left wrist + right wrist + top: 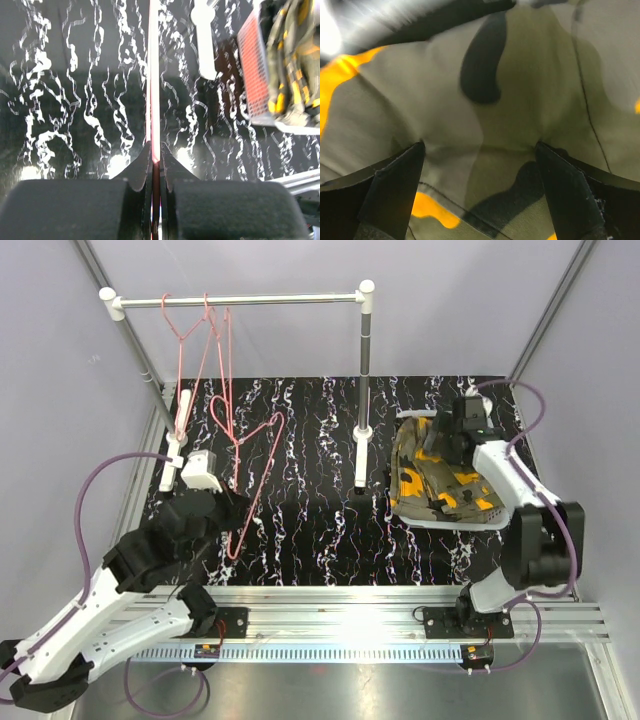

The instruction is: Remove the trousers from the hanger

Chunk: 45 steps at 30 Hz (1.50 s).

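The olive camouflage trousers (435,480) lie bunched in a white basket (450,524) at the right. My right gripper (452,442) is open and pressed down on them. In the right wrist view its fingers (395,185) straddle a stretch of camouflage cloth (485,125). My left gripper (230,504) is shut on the wire of an empty pink hanger (258,485) slanting over the black marbled mat. The wire (154,90) runs straight out between the jaws (156,157). The orange trousers and the black speckled trousers are out of view.
A clothes rack's rail (240,300) spans the back, with two more empty pink hangers (190,330) on it. Its right post (366,370) and white feet (362,455) stand mid-mat. A small white box (200,472) is mounted on my left gripper. The basket's mesh wall (252,75) shows at the right of the left wrist view.
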Tool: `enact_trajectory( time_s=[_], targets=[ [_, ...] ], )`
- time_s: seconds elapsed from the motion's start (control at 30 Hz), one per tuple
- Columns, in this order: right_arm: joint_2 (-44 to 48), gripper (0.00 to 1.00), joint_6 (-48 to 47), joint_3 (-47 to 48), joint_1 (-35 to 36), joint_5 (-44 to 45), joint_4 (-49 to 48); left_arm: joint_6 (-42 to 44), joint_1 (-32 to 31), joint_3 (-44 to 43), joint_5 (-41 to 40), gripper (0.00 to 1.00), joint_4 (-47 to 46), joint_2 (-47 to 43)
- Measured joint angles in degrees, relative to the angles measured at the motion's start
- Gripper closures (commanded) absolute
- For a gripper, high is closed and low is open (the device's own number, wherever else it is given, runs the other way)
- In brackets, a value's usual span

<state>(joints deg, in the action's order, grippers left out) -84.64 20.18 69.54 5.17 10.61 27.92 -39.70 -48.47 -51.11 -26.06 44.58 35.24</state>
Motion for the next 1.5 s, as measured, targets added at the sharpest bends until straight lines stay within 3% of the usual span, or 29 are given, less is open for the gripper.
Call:
enact_trajectory(
  time_s=[0.1,0.47,0.73,0.9,1.03,1.3,1.5],
  targets=[
    [-7.1,0.00,2.8,-2.5,0.0,1.0,-0.3,0.9,0.0,-4.8,-0.8,1.00,1.7,2.4],
    [-12.9,0.00,3.4,2.0,2.8,8.2,1.4,7.9,0.0,-26.3,-11.0,1.00,7.1,18.0],
    [-0.2,0.00,0.5,1.0,3.0,7.6,7.8,19.1,0.2,-30.5,-14.4,1.00,5.2,29.3],
    [16.4,0.01,-0.5,1.3,3.0,1.0,8.5,21.9,3.7,-39.7,-14.2,1.00,4.9,37.1],
    [24.5,0.00,-0.2,1.5,3.0,-5.9,7.6,22.7,8.0,-47.2,-13.3,1.00,5.0,42.8],
    [32.6,0.00,1.8,-3.3,3.1,-20.8,4.4,25.4,14.3,-58.0,-11.3,1.00,4.2,53.6],
    [32.9,0.01,3.1,-6.5,3.1,-25.4,3.0,28.1,18.0,-67.2,-8.7,1.00,3.3,62.3]
  ],
)
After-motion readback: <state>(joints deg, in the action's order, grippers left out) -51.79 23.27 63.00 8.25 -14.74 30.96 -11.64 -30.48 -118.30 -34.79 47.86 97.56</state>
